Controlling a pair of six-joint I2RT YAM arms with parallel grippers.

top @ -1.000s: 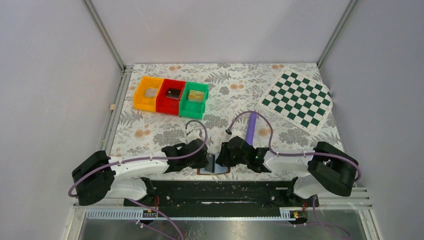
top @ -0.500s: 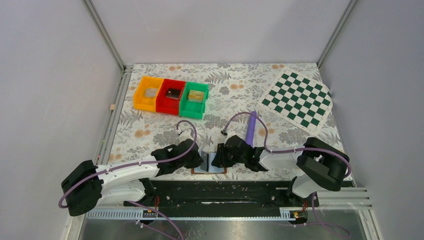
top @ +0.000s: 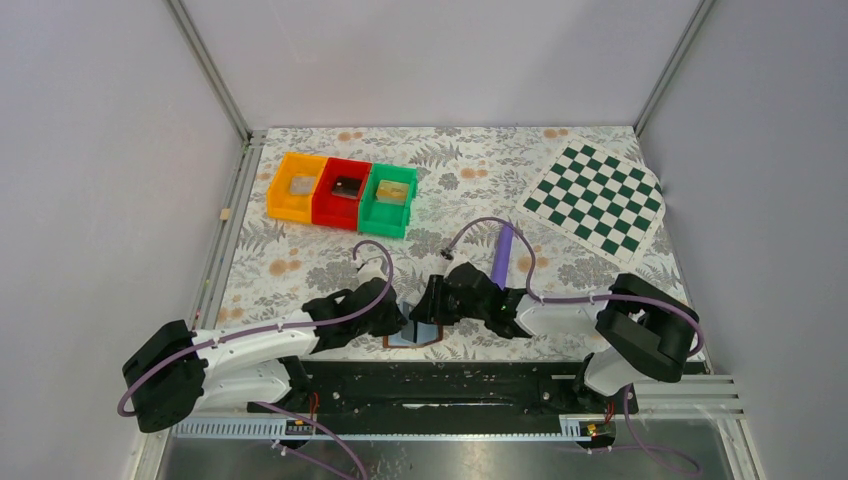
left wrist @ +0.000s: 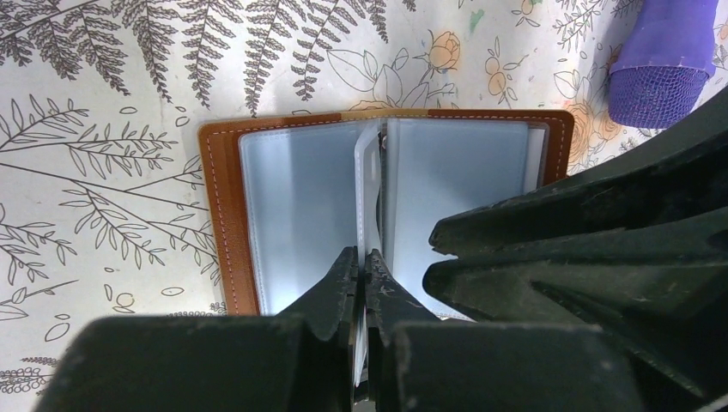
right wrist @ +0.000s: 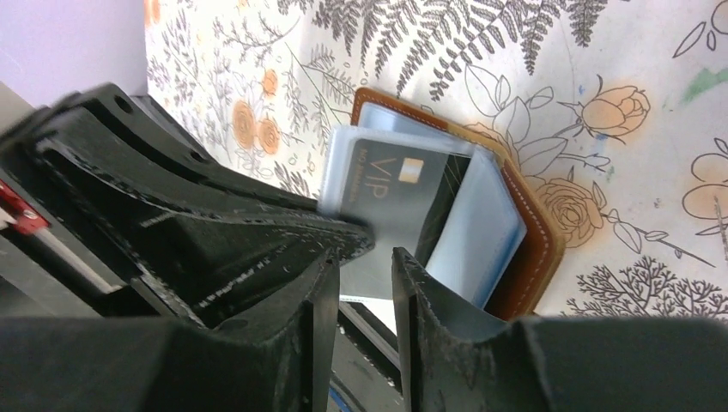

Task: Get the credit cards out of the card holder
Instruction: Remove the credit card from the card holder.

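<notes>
The card holder [left wrist: 296, 215] lies open and flat on the tabletop [left wrist: 103, 172] at its near edge, between both arms, pale inner panels facing up. The left pincer [left wrist: 361, 255] is closed on the centre leaf [left wrist: 369, 184], which stands upright along the fold. The right pincer [right wrist: 367, 253] hovers over the right panel with its jaws slightly apart, the lower edge of a dark card [right wrist: 391, 184] marked "VIP" showing in the gap. A purple stick [left wrist: 665, 60] lies just beyond the holder's far right corner.
</notes>
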